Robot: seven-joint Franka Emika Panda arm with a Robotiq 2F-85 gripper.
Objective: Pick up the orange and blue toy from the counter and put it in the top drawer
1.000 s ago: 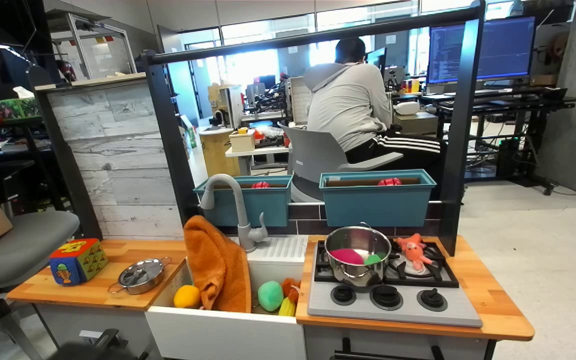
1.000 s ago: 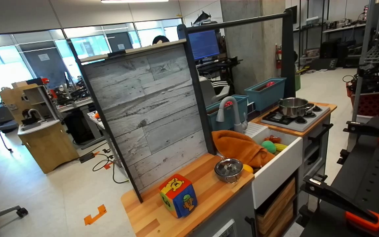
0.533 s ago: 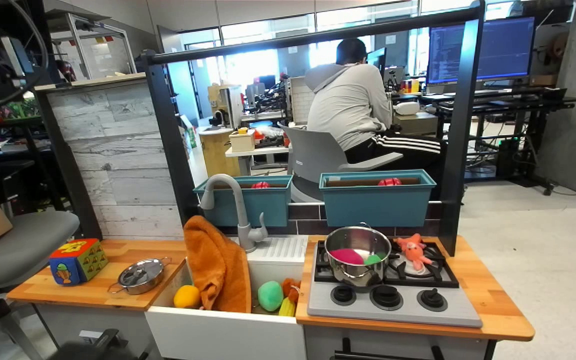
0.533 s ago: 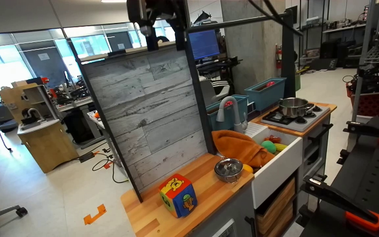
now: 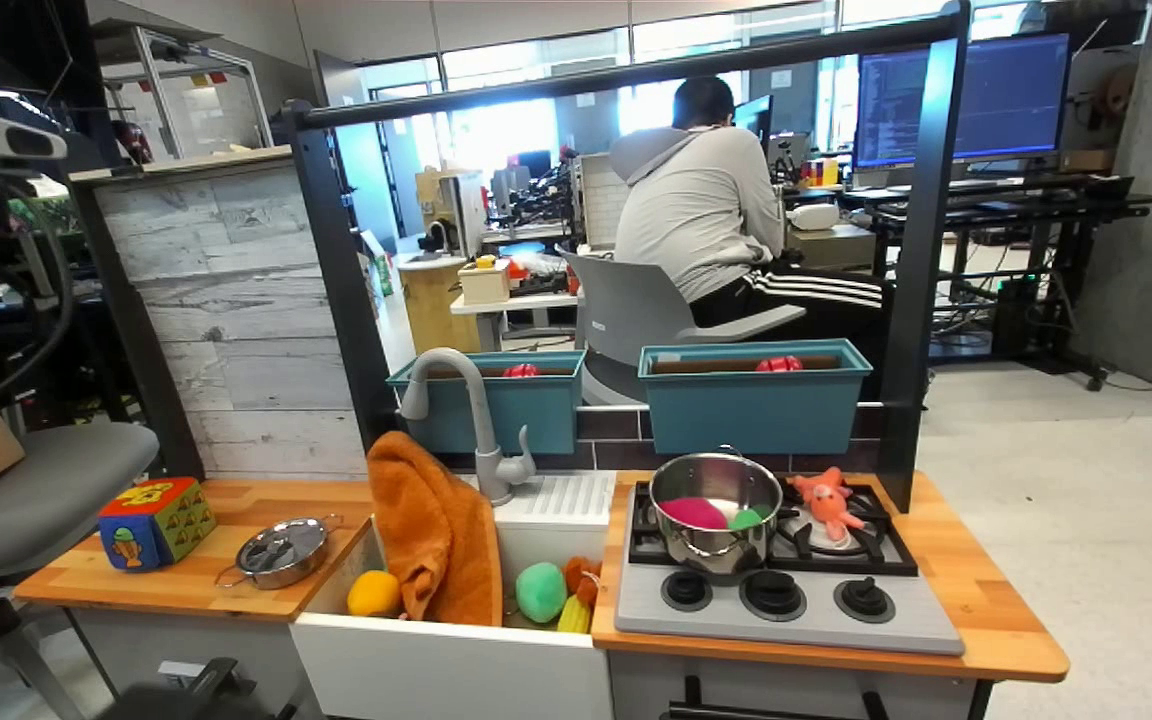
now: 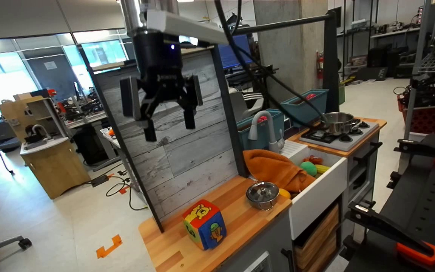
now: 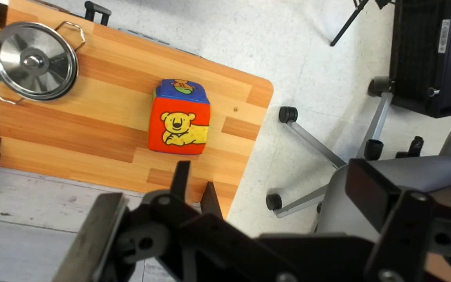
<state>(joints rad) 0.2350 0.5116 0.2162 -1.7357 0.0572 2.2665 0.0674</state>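
Gripper (image 6: 170, 129) hangs higher than toy cube (image 6: 204, 225), well apart, jaws spread wide, empty | counter (image 6: 236, 204) bears toy cube | lidded pan (image 6: 262, 194) stands near toy cube

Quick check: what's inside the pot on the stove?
In an exterior view, the pot holds a pink item and a green item; its front wall hides their lower parts and anything beneath them.

Open air between gripper (image 6: 170, 125) and toy cube (image 6: 204, 225). Plank panel (image 6: 202, 158) walls one long side of counter (image 6: 236, 207), chair (image 5: 56, 490) off its end; lidded pot (image 6: 262, 194) beside cube, bare wood between.
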